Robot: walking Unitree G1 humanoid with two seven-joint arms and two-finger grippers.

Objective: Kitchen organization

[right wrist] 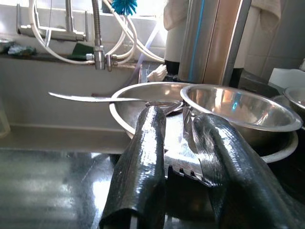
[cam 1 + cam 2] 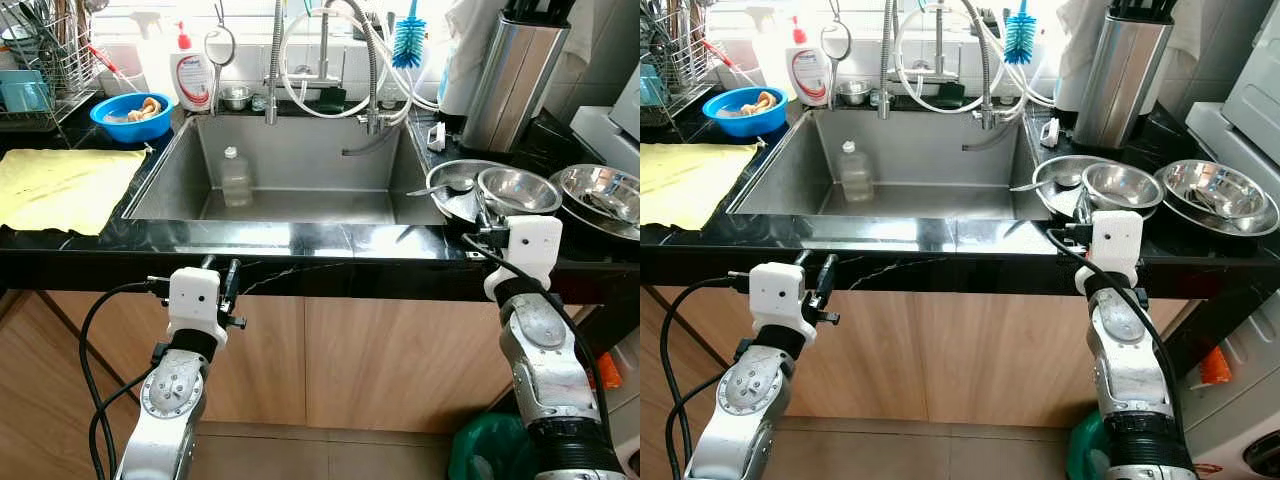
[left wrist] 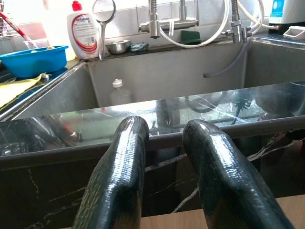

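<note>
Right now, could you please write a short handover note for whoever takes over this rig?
Left gripper: fingers slightly apart, holding nothing, low in front of the counter edge before the sink.
Right gripper: raised to the counter at the steel bowls, fingers slightly apart with a fork between them; whether they grip it is unclear.
Things: a plastic bottle stands in the sink; stacked bowls with a spoon sit right of it; a blue bowl and yellow cloth are to the left.
Done: nothing clearly put away.
Left: probably the bowls and the bottle.
</note>
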